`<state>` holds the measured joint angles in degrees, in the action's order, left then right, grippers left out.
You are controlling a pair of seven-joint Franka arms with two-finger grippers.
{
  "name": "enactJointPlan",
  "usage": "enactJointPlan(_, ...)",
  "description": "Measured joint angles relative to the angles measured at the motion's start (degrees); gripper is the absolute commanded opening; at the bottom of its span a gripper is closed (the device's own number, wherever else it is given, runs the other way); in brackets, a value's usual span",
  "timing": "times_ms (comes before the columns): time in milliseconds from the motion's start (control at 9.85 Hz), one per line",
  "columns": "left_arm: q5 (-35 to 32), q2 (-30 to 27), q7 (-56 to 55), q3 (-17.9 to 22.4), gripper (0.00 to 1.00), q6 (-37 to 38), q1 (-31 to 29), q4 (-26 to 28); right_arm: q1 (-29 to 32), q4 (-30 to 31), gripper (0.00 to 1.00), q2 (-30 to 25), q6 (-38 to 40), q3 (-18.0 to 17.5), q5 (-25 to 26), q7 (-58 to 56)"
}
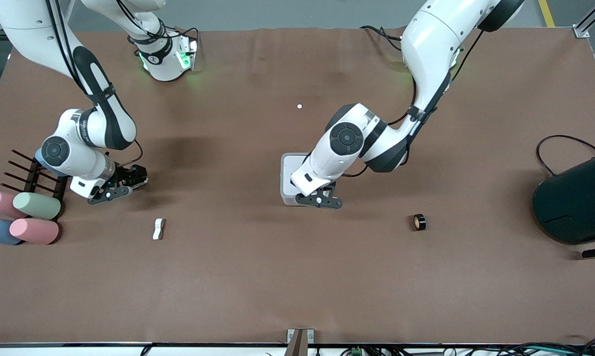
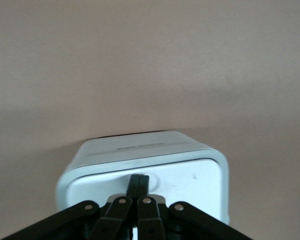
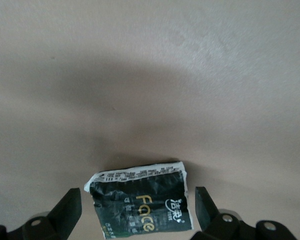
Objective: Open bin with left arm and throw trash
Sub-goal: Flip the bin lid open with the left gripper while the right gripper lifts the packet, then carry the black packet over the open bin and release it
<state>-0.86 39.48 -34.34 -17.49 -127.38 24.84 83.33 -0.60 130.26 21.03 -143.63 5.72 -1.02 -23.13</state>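
Observation:
The light-grey bin (image 1: 288, 170) stands mid-table with its white lid (image 2: 195, 181) down. My left gripper (image 1: 320, 200) is shut, its fingertips (image 2: 140, 183) resting in a round dimple on the lid at the edge nearest the front camera. My right gripper (image 1: 124, 184) is open and low over the table toward the right arm's end, one finger (image 3: 70, 206) on each side of the black printed packet (image 3: 140, 205), which lies flat. The white bone-shaped strip (image 1: 158, 229) lies nearer the front camera than that gripper. The little black tape roll (image 1: 419, 222) lies toward the left arm's end.
Several pastel cylinders (image 1: 22, 217) and a black rack (image 1: 30, 174) sit at the right arm's end. A large dark teal container (image 1: 576, 205) with a cable sits at the left arm's end. A small white speck (image 1: 299, 106) lies nearer the robots' bases than the bin.

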Motion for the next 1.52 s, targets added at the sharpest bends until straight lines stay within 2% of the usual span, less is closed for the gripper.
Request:
enactJointPlan(102,-0.9,-1.7,0.6,0.3,0.01,4.6,-2.6,-0.8,0.0,0.1,0.98,0.4,-0.2,0.0,0.0,0.0)
enactJointPlan(203,-1.5,-4.2,3.7,0.4,0.16,8.9,-6.6,-1.0,0.0,0.4,0.73,0.8,-0.6,0.0,0.0,0.0)
enactJointPlan(305,-1.7,-6.2,8.7,0.5,0.3,11.8,-11.0,-0.9,0.0,1.0,0.38,0.9,-1.6,0.0,0.0,0.0)
enactJointPlan(406,-2.4,-6.7,15.4,0.6,0.99,12.9,-15.5,-0.4,0.0,1.6,0.15,1.1,-2.5,0.0,0.0,0.0)
enactJointPlan(508,-4.6,-5.6,22.6,0.7,1.0,12.7,-20.0,0.4,0.0,1.8,0.08,1.0,-2.7,0.0,0.0,0.0)
enactJointPlan(609,-8.3,-3.1,27.7,0.7,1.0,10.7,-24.0,1.0,0.0,1.8,0.08,0.7,-2.7,0.0,0.0,0.0)
enactJointPlan(812,-11.5,2.1,29.9,0.6,1.0,6.1,-26.8,1.2,0.0,0.6,0.07,0.1,-1.3,-0.1,-1.2,1.0)
enactJointPlan(1016,-11.5,4.3,29.3,0.4,0.99,5.3,-25.7,1.2,-1.9,-7.5,0.08,-2.7,10.3,-1.1,-10.3,4.7)
enactJointPlan(1219,-11.5,5.0,26.6,0.4,0.92,5.2,-25.5,2.0,-7.5,-20.8,0.13,-4.7,20.2,-2.3,-13.5,20.4)
enactJointPlan(1320,-11.5,5.1,25.6,0.4,0.86,5.2,-25.6,3.0,-11.3,-26.2,0.13,-5.0,21.8,-2.8,-13.7,29.5)
enactJointPlan(1422,-11.5,5.1,25.1,0.5,0.71,5.0,-25.8,3.8,-15.8,-30.3,0.13,-4.7,22.1,-3.0,-13.8,38.4)
enactJointPlan(1523,-11.5,5.1,24.8,0.5,0.48,5.0,-26.1,4.2,-20.8,-34.1,0.14,-3.2,22.0,-3.1,-13.8,46.8)
